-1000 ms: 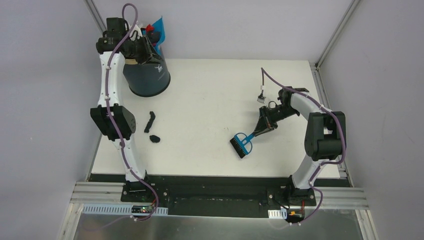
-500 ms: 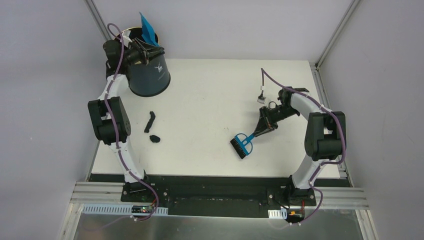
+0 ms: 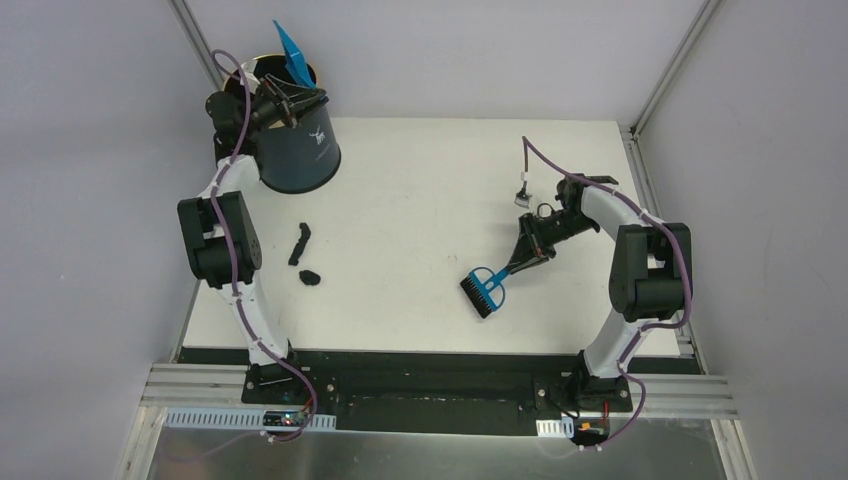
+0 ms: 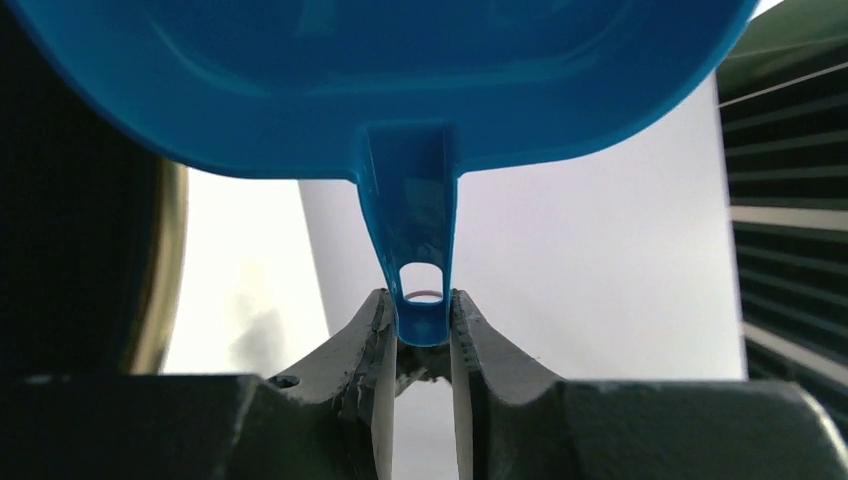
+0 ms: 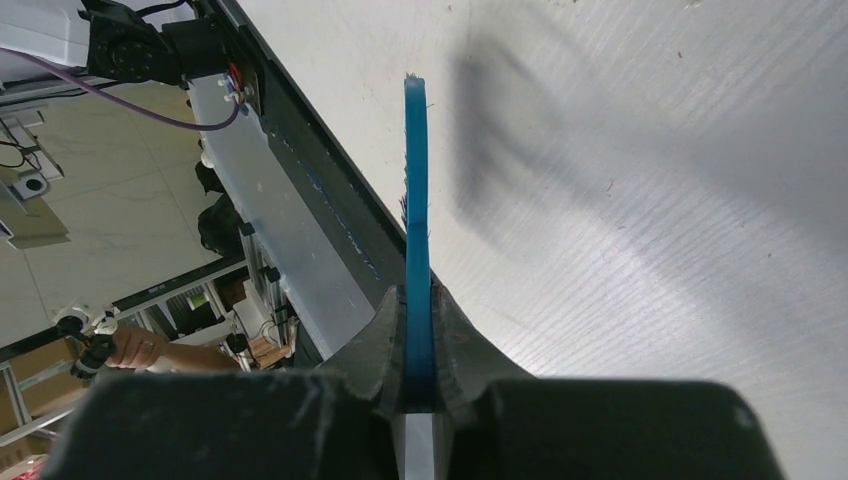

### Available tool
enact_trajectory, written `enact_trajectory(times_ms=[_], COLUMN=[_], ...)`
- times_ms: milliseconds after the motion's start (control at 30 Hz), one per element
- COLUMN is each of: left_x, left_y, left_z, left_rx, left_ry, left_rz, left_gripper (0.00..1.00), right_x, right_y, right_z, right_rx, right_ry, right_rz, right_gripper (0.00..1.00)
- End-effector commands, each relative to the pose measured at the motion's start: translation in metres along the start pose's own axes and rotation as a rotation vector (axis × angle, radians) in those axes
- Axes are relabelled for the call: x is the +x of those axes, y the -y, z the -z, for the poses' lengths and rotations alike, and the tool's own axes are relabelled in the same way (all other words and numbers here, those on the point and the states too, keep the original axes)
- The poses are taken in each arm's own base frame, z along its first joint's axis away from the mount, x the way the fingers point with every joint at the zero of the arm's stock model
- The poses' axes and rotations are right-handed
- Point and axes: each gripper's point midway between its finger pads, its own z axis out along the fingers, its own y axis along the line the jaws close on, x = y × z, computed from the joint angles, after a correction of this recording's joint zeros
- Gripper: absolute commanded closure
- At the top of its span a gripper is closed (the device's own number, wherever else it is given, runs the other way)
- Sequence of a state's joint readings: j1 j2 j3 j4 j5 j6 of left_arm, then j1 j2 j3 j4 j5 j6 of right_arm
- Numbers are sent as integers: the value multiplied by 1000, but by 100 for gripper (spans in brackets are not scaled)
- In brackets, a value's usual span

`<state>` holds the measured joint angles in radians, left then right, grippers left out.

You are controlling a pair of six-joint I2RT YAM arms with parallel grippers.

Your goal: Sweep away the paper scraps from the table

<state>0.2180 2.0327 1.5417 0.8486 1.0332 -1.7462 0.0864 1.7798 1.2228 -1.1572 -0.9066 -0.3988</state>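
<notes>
Blue plastic fills the left wrist view: the dustpan [image 4: 400, 80], its handle pinched between the narrowed jaws of the left gripper [image 4: 422, 335], stands tipped up over the mouth of the dark bin [image 3: 300, 155] just beneath that gripper; whether anything lies in the pan I cannot tell; back from the gripper toward its arm's base, two dark bits that I take for paper scraps [image 3: 300, 243] lie on the white table [image 3: 420, 170], near each other and well apart from the pan; no red or pink ones show on the top, so most of the sweeping looks done; far to their right, the right gripper [image 3: 525, 255] is clamped tight on the handle of the blue brush [image 3: 484, 290], black bristles ahead of its fingertips, at or just above the tabletop; brush and scraps are well apart, so one more sweep and emptying seem due
</notes>
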Motion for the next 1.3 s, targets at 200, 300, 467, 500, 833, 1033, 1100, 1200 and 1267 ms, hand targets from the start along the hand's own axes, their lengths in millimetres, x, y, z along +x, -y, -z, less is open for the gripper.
enact_trajectory(times_ms=[200,300,467,500,833,1033,1100,1200,1267], left_x=[79,92,131,141,196,206,204,198,193], left_y=[22,16,-9,-18,-80,-104,-112,-116,-113], left_z=[31,42,63,68,155,187,197,210,220], left_rx=[-350,-489,-701,-731,-1088,-1167,-1188,-1201,-1212], left_ry=[-101,-88,-166,-192,-289,-219,-148,-36,44], left_rz=[-468,-536,-663,-667,-756,-754,-754,-797,-815], left_gripper=[100,100,100,100,100,100,100,100,100], right_x=[-9,-10,-10,-10,-14,-28,-39,-61,-78], right_y=[-30,-31,-37,-39,-55,-65,-73,-99,-121], right_z=[14,14,16,17,16,6,-7,-37,-56], right_rx=[-70,-76,-97,-102,-177,-98,-23,40,30], right_ry=[75,77,86,89,141,167,158,159,161], right_rz=[60,57,64,66,61,138,219,346,385], right_gripper=[100,100,100,100,100,100,100,100,100])
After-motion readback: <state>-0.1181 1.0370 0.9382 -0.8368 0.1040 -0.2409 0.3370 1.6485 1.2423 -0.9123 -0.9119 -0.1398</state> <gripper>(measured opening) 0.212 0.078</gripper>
